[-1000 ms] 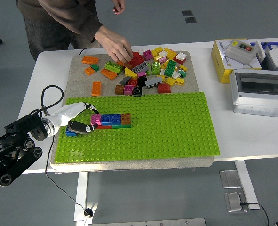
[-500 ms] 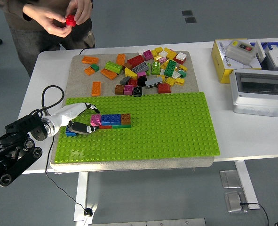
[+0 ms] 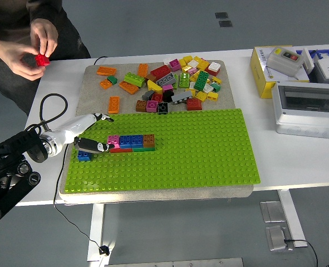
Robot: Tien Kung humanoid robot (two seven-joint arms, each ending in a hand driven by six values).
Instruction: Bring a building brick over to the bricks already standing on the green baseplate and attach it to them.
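Head view, and the left hand has just drawn back a touch from the short row of pink, blue and brown bricks on the green studded baseplate. Its white and black fingers are spread loose now, clamped on nothing, with one dark tip just beside the row's pink end. A small blue brick sits loose on the baseplate, left of the row and apart from it, so that join looks unfinished. Beyond the baseplate lies the heap of mixed coloured bricks on the grey mat. Up past the white bench, the person's hands have swung left, turning a small red brick. Right arm is absent.
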